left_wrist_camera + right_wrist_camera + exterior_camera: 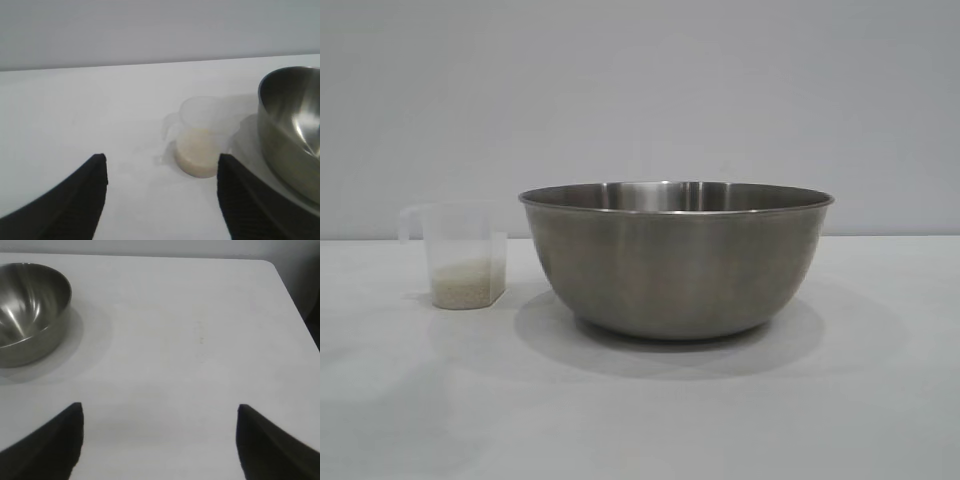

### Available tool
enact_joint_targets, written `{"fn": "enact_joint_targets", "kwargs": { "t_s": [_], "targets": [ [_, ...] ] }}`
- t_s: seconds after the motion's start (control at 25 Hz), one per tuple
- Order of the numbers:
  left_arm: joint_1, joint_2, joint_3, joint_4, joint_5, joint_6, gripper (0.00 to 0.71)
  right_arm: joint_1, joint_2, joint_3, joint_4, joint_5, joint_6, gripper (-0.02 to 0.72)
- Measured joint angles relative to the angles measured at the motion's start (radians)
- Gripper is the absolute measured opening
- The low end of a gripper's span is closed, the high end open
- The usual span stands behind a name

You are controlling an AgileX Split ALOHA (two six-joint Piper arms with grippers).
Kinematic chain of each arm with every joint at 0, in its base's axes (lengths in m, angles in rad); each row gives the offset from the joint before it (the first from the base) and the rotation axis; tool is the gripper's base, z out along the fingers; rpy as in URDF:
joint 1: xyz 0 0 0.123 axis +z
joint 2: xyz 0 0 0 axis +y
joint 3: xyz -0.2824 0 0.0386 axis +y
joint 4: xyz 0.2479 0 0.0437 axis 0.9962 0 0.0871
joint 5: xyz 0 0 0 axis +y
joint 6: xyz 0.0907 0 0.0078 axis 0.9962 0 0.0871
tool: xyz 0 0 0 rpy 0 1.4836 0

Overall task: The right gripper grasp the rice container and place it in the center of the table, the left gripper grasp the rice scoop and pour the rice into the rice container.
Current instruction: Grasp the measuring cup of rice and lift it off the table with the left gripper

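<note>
Steel rice container mid-table; rice scoop just beside; both grippers' jaws open, empty.

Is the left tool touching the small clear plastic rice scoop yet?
Apart. The left wrist view shows bare white table between the open left tool and the small clear plastic rice scoop.

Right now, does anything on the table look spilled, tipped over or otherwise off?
Nothing stands out. The rice scoop stands upright beside the rice container, with the rice settled in its bottom. No grains show on the table. The bowl sits level and looks undented. The left gripper is open, holding nothing.
</note>
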Motion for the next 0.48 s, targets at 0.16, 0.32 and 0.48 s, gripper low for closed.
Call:
{"fn": "enact_joint_targets", "kwargs": {
  "t_s": [0.16, 0.32, 0.48],
  "targets": [
    [0.000, 0.176, -0.043, 0.002, -0.002, -0.025, 0.416, 0.000, 0.000, 0.000, 0.000, 0.000, 0.000, 0.550],
    [0.000, 0.264, -0.092, 0.005, -0.005, -0.060, 0.416, 0.000, 0.000, 0.000, 0.000, 0.000, 0.000, 0.550],
    [0.000, 0.276, -0.144, 0.005, -0.005, -0.061, 0.416, 0.000, 0.000, 0.000, 0.000, 0.000, 0.000, 0.550]
  ]
}}
